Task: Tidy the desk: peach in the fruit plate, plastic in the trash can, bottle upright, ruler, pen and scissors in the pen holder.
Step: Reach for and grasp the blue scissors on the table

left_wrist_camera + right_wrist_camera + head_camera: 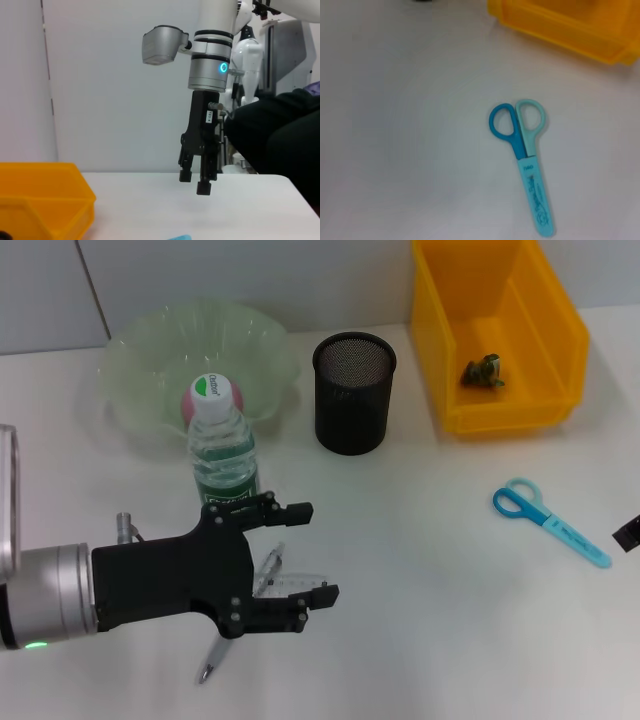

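Overhead, left end effector gapes above ruler — right end effector appears only wrist-side, wide open.

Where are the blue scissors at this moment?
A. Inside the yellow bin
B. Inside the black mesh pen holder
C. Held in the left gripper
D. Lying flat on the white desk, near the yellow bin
D. The blue scissors lie flat on the bare desk, outside the yellow bin and away from the black mesh pen holder.
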Action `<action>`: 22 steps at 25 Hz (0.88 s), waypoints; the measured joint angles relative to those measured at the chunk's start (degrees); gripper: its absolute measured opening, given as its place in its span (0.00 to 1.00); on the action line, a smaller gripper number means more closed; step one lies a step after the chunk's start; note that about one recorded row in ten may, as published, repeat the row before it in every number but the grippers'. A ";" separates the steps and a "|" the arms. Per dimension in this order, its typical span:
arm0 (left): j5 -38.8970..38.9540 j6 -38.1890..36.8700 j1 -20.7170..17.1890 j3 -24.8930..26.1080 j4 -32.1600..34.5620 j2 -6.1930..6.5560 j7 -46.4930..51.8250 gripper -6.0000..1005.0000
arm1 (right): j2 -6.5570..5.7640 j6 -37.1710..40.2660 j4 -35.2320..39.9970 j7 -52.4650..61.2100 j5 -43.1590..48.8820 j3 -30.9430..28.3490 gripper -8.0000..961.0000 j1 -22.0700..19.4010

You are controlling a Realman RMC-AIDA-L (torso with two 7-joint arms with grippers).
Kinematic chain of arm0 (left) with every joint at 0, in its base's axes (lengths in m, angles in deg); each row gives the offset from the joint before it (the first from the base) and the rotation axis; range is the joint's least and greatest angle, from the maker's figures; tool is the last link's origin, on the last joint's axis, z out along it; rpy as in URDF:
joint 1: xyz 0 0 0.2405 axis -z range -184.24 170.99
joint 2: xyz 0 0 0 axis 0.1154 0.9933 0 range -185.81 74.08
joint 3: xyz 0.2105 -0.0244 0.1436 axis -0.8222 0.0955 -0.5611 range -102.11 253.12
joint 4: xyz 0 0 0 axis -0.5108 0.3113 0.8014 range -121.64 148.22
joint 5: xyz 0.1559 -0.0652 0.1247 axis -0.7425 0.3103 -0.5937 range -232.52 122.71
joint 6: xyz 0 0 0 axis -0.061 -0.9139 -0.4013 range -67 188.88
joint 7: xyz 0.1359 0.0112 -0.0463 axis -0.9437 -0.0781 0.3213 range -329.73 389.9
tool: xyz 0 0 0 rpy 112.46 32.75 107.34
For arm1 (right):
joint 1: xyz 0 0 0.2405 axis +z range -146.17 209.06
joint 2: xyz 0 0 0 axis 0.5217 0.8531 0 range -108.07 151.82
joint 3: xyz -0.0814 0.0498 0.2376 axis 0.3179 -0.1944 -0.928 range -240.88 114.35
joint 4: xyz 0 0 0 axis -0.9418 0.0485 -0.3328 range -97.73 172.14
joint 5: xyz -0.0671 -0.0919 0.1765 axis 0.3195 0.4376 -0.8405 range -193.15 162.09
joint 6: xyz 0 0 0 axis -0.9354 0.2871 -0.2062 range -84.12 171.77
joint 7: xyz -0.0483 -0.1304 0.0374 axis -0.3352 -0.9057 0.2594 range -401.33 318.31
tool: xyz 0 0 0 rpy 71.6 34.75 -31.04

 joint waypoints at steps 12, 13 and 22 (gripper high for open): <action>-0.38 2.04 -2.24 6.55 -1.47 0.39 -0.05 0.83 | -1.80 -5.84 -9.64 -1.42 0.34 -0.29 0.86 2.86; -0.41 2.00 -2.59 6.98 -1.46 0.41 -0.26 0.83 | -2.01 -5.91 -9.90 -1.42 0.36 -0.31 0.86 3.30; -0.39 1.96 -4.00 8.28 -2.20 0.30 -2.39 0.83 | -3.29 -11.46 -17.15 -1.09 0.44 1.47 0.85 6.34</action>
